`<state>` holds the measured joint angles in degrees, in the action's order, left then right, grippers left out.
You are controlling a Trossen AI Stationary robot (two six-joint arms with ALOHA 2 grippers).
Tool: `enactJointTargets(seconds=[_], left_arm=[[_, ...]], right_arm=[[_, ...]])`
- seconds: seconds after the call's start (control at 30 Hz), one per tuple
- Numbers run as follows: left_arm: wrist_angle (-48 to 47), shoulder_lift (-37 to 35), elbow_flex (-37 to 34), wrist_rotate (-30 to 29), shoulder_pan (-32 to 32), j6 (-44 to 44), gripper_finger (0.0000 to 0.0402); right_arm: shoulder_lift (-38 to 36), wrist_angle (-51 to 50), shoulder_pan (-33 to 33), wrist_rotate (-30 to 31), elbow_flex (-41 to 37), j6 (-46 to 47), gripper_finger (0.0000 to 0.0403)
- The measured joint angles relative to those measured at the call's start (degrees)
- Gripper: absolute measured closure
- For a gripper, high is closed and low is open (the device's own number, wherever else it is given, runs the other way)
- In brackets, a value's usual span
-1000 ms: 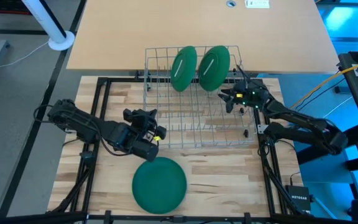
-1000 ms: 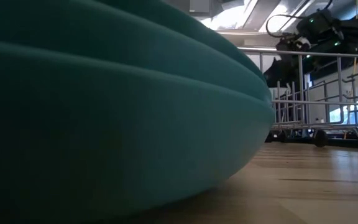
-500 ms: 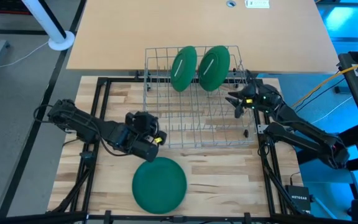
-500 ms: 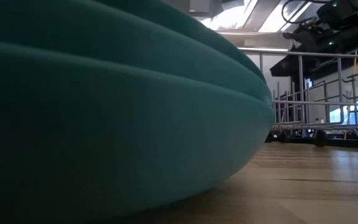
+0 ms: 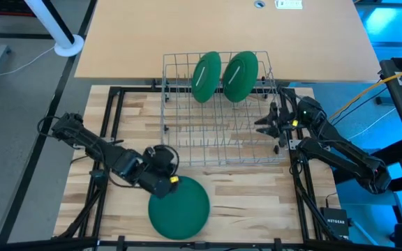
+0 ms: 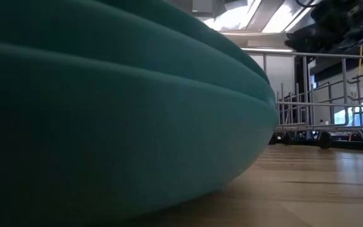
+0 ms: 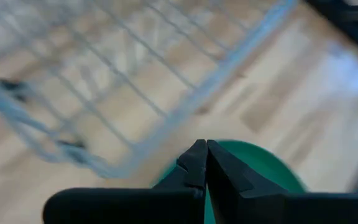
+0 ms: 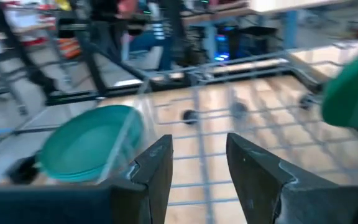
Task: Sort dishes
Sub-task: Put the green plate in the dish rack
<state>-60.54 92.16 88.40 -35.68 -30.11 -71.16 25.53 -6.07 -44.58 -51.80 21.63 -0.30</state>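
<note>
Rack: a wire rack [image 5: 218, 111] sits at the far middle of the wooden table [image 5: 257, 192], its near edge facing the arms.
Plates in rack: two green plates stand on edge in the far part of the rack, side by side and tilted — the left plate [image 5: 206, 77] and the right plate [image 5: 241, 75], just apart from each other.
Plates on table: a stack of green plates [image 5: 180, 206] lies flat on the near middle of the table, in front of the rack; the low view shows several rims nested one in another, filling most of that picture [image 6: 106, 107]. How many are in the stack cannot be told.
Left gripper: the left gripper [image 5: 167, 180] is at the far left rim of the stack, well above it. In its wrist view the two dark fingers [image 7: 194, 165] meet tip to tip with nothing between them, the green stack just beyond.
Right gripper: the right gripper [image 5: 269, 125] hangs at the right side of the rack, pointing in toward the wires. Its fingers [image 8: 157, 165] stand parted — about halfway — and grasp nothing; the rack wires and the stack show past them.
</note>
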Motion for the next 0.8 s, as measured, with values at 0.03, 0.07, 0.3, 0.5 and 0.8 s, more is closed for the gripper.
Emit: enactJointTargets(seconds=[0.03, 0.07, 0.3, 0.5, 0.8], left_arm=[[2.11, 0.00, 0.00, 0.70, -0.59, 0.00, 0.0402], [4.34, 0.00, 0.00, 1.45, -1.20, -0.04, 0.0402], [16.27, 1.58, 0.04, 6.40, -5.83, -3.12, 0.0400], [9.87, 6.48, 0.04, 14.52, -8.48, -25.77, 0.0354], [3.42, 9.73, 0.02, 33.19, -9.42, -45.63, 0.0308]], right_arm=[[-0.24, 0.00, 0.00, -1.29, 0.00, -0.03, 0.0249], [-0.41, 0.00, 0.00, -2.34, 0.00, -0.16, 0.0249], [-1.33, -0.02, -0.02, -4.80, 0.00, -2.25, 0.0249], [-1.33, -0.10, -0.02, -4.82, 0.00, -3.23, 0.0249], [-1.33, -0.15, -0.02, -4.84, 0.00, -4.42, 0.0249]])
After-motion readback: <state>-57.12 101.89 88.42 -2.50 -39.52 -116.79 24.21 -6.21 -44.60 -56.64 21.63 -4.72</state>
